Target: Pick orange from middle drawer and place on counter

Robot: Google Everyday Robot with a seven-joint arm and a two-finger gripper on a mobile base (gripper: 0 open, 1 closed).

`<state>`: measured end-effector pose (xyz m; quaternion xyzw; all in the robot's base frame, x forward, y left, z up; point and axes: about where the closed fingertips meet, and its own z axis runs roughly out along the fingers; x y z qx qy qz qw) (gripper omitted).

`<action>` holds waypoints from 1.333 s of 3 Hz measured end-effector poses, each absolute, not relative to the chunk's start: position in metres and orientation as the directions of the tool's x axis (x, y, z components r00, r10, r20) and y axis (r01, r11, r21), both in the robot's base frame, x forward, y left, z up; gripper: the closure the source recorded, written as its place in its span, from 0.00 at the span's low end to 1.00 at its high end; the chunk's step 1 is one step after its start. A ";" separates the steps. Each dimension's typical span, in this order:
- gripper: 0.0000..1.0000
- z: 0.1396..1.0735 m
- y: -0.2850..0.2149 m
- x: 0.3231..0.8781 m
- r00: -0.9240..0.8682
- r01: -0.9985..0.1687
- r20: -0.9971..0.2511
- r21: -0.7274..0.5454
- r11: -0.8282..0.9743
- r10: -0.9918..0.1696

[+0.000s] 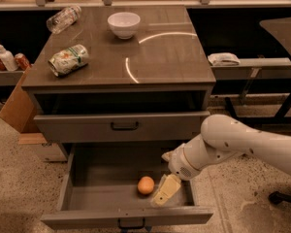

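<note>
Orange [146, 185] rests on the floor of the middle drawer [99, 195], which stands pulled out so that the arm can reach in from above. The gripper [166, 191] hangs low inside this drawer, just beside the fruit at its 3 o'clock and not around it. Whether it is open or closed I cannot tell. The counter [169, 62], at 12 o'clock from the drawer, offers room for the placing at 4 o'clock from the white bowl [123, 24].

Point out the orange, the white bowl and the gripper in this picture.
orange [146, 185]: camera view, centre of the fruit.
white bowl [123, 29]: camera view, its outer wall.
gripper [164, 192]: camera view, its pale tip, in the open drawer [102, 188] just right of the orange.
</note>
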<state>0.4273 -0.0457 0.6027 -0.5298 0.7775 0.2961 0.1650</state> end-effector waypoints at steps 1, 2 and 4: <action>0.00 0.608 -0.029 0.447 -0.378 -0.925 -0.585 0.209 0.316 -0.718; 0.00 0.621 -0.017 0.462 -0.371 -0.922 -0.594 0.146 0.358 -0.714; 0.00 0.586 -0.027 0.472 -0.369 -0.920 -0.560 0.105 0.378 -0.742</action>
